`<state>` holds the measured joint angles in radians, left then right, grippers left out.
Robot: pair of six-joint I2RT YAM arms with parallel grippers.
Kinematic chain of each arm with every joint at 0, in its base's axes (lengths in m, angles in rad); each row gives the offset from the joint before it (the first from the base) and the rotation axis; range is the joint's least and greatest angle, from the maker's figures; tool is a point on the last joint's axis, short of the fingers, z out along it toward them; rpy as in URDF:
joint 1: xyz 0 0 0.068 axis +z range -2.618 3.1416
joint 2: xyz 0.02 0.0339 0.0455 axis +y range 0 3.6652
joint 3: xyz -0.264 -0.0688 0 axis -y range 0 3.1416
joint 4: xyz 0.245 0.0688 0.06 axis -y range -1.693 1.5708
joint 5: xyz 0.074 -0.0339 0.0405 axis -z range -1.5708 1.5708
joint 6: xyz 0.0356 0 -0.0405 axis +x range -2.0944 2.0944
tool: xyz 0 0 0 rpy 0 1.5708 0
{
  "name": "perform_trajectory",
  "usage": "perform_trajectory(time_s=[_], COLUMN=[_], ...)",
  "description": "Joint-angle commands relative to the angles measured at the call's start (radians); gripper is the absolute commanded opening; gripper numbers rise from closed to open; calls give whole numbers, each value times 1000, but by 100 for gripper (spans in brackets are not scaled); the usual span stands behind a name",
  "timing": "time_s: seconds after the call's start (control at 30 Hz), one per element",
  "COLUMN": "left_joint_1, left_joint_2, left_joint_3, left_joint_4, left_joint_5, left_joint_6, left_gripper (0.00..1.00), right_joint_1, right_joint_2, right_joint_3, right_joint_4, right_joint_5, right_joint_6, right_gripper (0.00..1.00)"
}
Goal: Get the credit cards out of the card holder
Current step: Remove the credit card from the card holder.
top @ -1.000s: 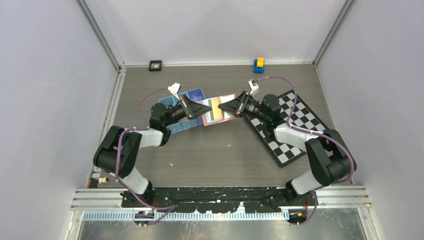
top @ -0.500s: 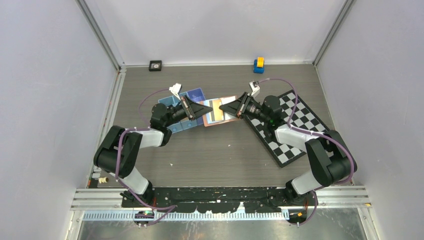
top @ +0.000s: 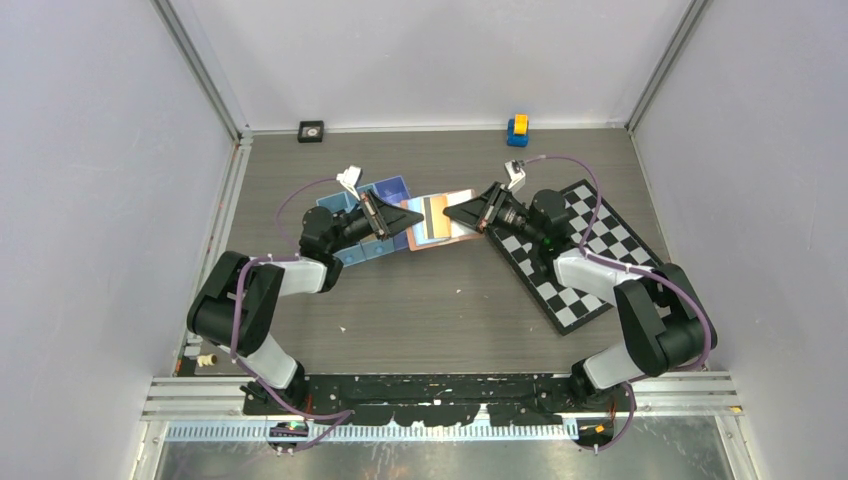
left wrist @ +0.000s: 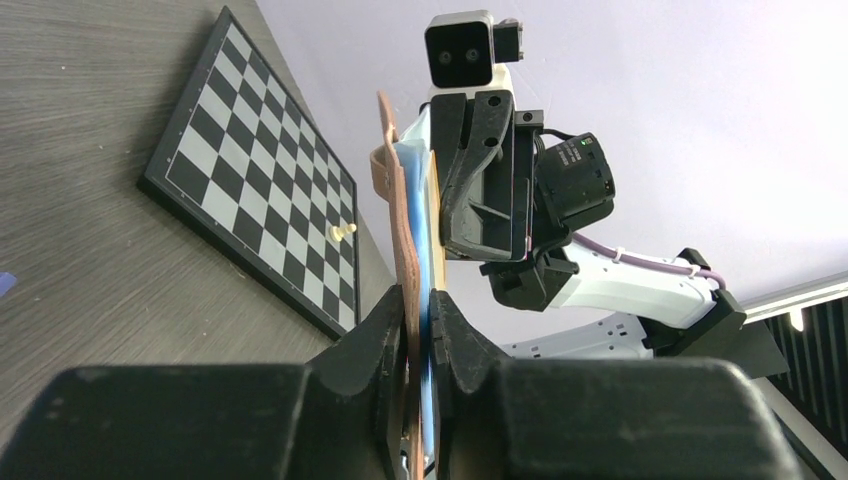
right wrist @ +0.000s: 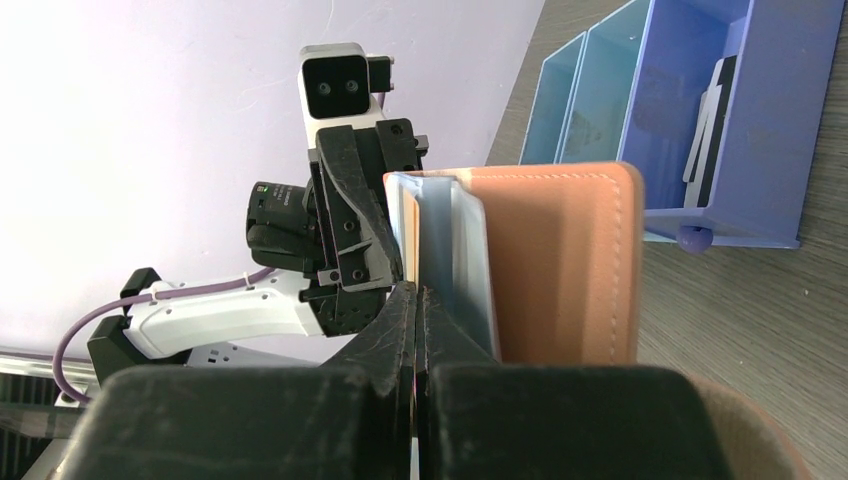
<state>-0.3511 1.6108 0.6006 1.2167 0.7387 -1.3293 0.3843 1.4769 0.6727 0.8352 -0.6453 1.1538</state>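
Note:
The tan card holder (top: 462,235) hangs open in the air between my two grippers. The credit cards (top: 432,215), dark, orange and pale blue, show in it. My left gripper (top: 405,222) is shut on the holder's left edge; the left wrist view shows its jaws (left wrist: 418,300) pinching the tan flap (left wrist: 400,220) and its blue lining. My right gripper (top: 450,213) is shut on the thin edge of the orange card (right wrist: 405,235). The holder's tan flap (right wrist: 570,260) stands just right of that gripper (right wrist: 417,300).
A blue divided tray (top: 380,195) lies behind the left gripper; the right wrist view shows flat dark and pale pieces in one compartment (right wrist: 715,120). A checkered board (top: 570,250) lies under the right arm. A yellow-and-blue toy (top: 517,130) and a black square (top: 311,131) sit by the back wall.
My right gripper has drawn back a little to the right with the card edge in it. The left gripper and the holder have stayed in place.

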Motion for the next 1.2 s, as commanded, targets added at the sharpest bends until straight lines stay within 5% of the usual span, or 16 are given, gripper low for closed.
perform_trajectory(time_s=[0.0, 0.1, 1.17], left_joint_1=[6, 7, 28], left_joint_2=[-16, -17, -53], left_joint_3=[2, 1, 7], left_joint_4=[61, 61, -14], left_joint_5=[-1, -3, 15], left_joint_6=[7, 6, 17], left_gripper=[9, 0, 0], right_joint_1=[-2, -6, -87], right_joint_2=[-43, -48, -101], right_joint_3=[3, -2, 16], right_joint_4=[27, 23, -171], right_joint_5=[9, 12, 44], right_joint_6=[-13, -17, -78], right_gripper=[1, 0, 1])
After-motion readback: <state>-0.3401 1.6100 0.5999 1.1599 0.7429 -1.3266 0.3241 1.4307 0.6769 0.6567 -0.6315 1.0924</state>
